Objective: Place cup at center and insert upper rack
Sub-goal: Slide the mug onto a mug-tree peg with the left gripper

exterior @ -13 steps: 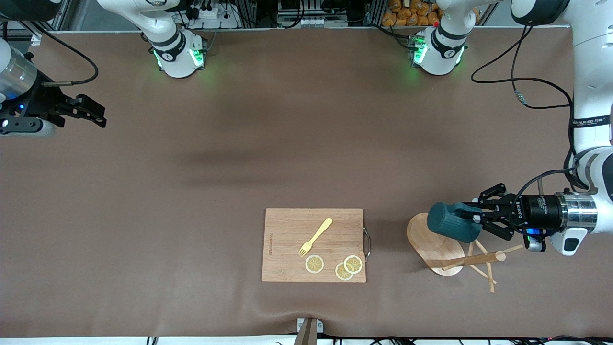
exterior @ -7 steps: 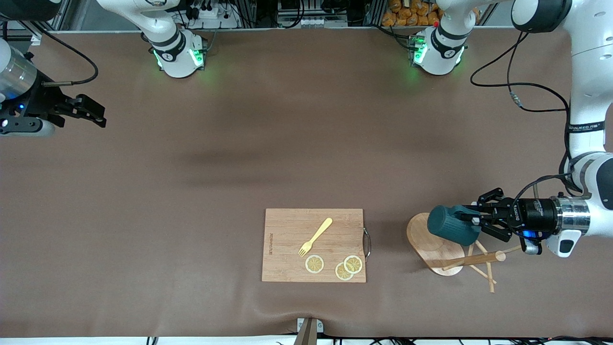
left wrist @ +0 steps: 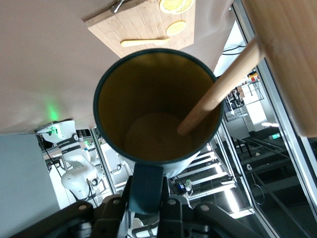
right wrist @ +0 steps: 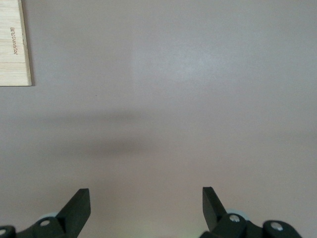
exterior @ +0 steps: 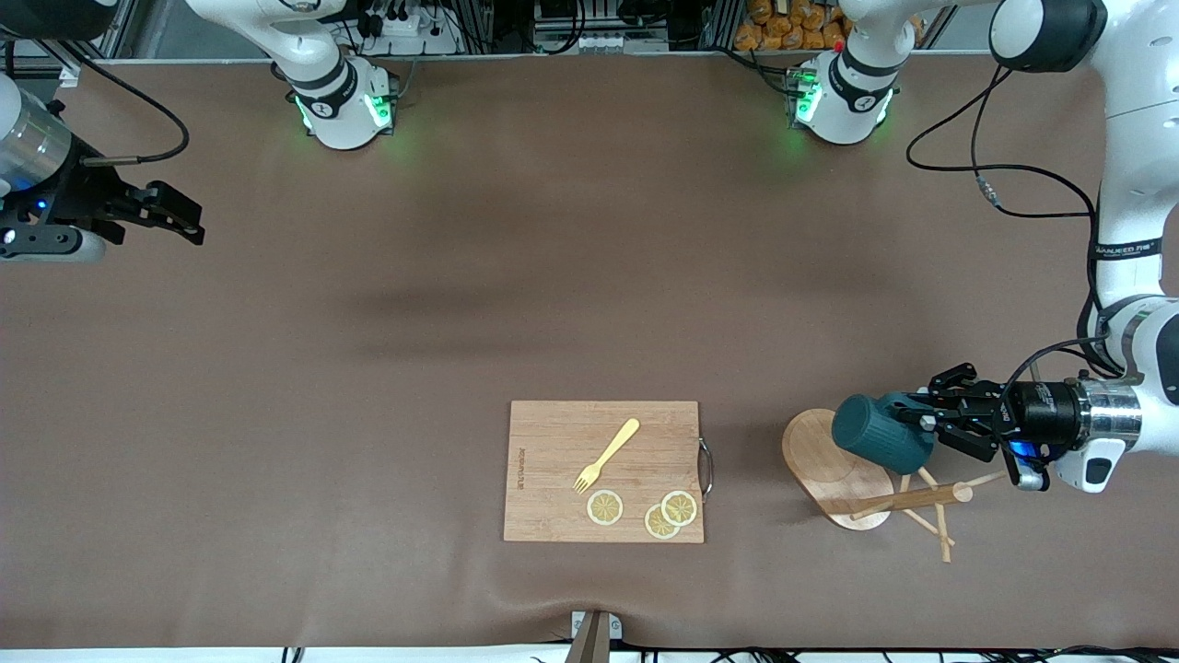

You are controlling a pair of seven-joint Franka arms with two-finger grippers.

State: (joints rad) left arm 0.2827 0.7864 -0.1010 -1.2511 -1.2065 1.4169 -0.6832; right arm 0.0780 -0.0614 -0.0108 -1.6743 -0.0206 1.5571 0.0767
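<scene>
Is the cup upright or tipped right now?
Tipped: the left gripper holds the cup sideways by its handle, above the upper rack.

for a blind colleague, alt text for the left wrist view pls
The left gripper is shut on the handle of the cup, whose yellowish inside faces the camera with a peg of the upper rack poking in.

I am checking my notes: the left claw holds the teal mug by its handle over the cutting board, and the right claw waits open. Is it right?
One detail is wrong. The front view shows the left claw holding the teal mug by its handle over the wooden mug stand, not over the cutting board. The right claw does wait open.
</scene>
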